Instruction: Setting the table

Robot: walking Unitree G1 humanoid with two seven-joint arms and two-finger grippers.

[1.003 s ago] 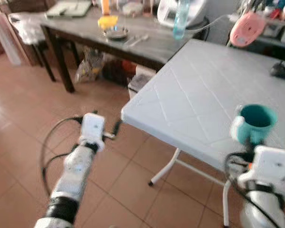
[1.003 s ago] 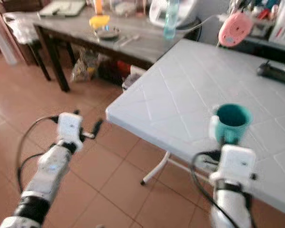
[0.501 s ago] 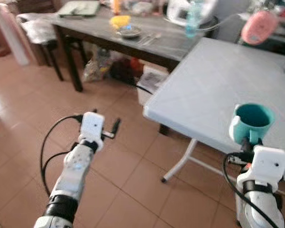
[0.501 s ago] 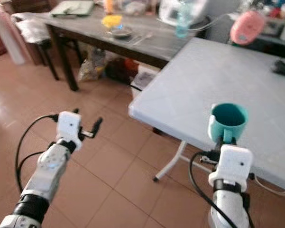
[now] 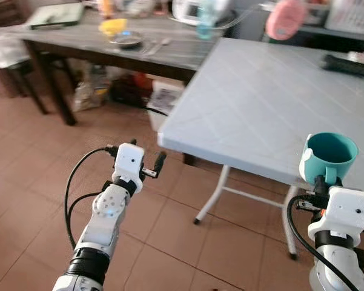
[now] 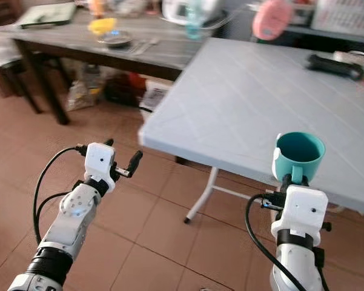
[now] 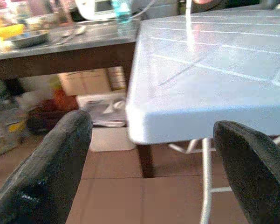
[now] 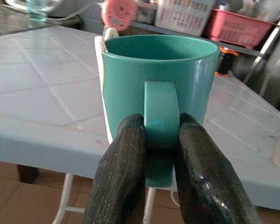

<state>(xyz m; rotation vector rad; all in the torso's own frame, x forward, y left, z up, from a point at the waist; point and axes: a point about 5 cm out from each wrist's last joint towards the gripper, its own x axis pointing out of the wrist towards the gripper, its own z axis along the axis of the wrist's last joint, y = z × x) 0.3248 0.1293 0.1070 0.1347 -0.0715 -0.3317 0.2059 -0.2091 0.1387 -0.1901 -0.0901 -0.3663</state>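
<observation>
A teal mug (image 8: pixel 158 79) is held upright by its handle, with my right gripper (image 8: pixel 160 127) shut on that handle. In the eye views the mug (image 5: pixel 330 156) hangs at the near edge of the white folding table (image 5: pixel 260 103), at about tabletop height. My left gripper (image 7: pixel 151 123) is open and holds nothing; it hovers over the tiled floor, facing the table's near left corner. Its fingers (image 5: pixel 160 162) sit a little short of that corner.
A dark wooden table (image 5: pixel 169 54) behind carries a yellow item (image 5: pixel 113 25), a metal bowl (image 5: pixel 128 41), cutlery and a bottle (image 5: pixel 205 24). Boxes and bags (image 5: pixel 163 97) lie beneath it. A black object (image 5: pixel 345 63) rests at the white table's far side. The table's white legs (image 5: pixel 215 194) stand ahead.
The whole view has shifted, so the camera moved; the white table now sits more centrally. The mug stays in my right gripper and my left gripper stays open.
</observation>
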